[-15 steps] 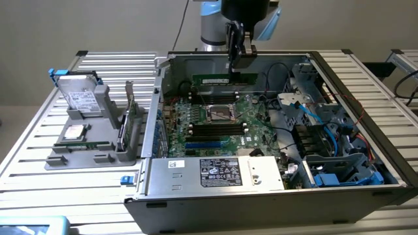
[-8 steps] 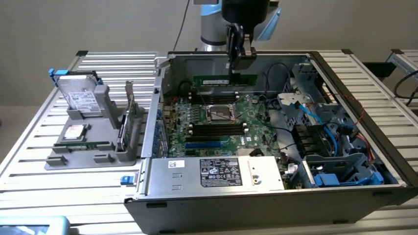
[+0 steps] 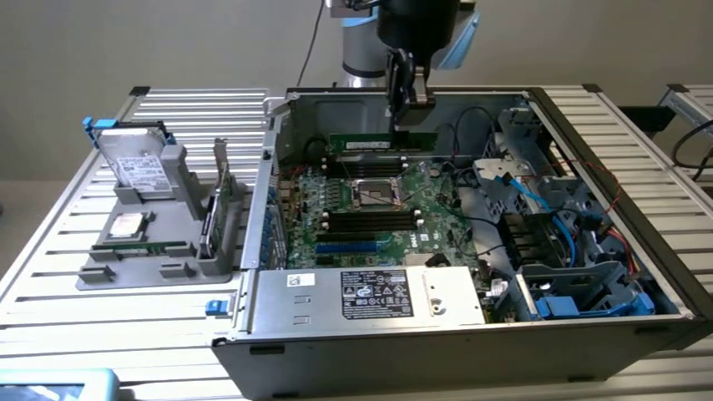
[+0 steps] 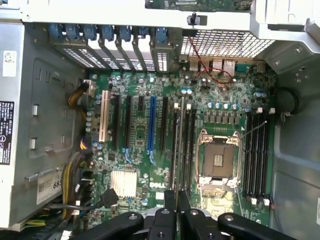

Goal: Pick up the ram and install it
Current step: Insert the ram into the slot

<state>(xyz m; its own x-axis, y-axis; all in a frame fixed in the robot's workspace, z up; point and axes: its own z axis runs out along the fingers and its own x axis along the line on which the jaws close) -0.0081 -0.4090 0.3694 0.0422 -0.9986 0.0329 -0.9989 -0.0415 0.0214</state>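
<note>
My gripper [image 3: 399, 124] hangs inside the open computer case [image 3: 669, 276], shut on the ram [image 3: 379, 144], a narrow green stick with a pale label. The stick hovers level over the near black memory slots [image 3: 368, 160], in front of the CPU socket [image 3: 379, 194]. In the wrist view the two fingers [image 4: 170, 202] press together and the ram [image 4: 177, 145] runs away from them edge-on, above the long black slots [image 4: 189, 145] beside the socket [image 4: 218, 160]. Whether the stick touches a slot I cannot tell.
A grey holder [image 3: 106, 276] on the slatted table at the exterior view's left carries a silver hard drive [image 3: 139, 163], an upright green expansion card [image 3: 219, 196] and another green stick [image 3: 143, 248]. Cables and drive cages [image 3: 579, 284] crowd the case's right side; the power supply [image 3: 368, 294] sits in front.
</note>
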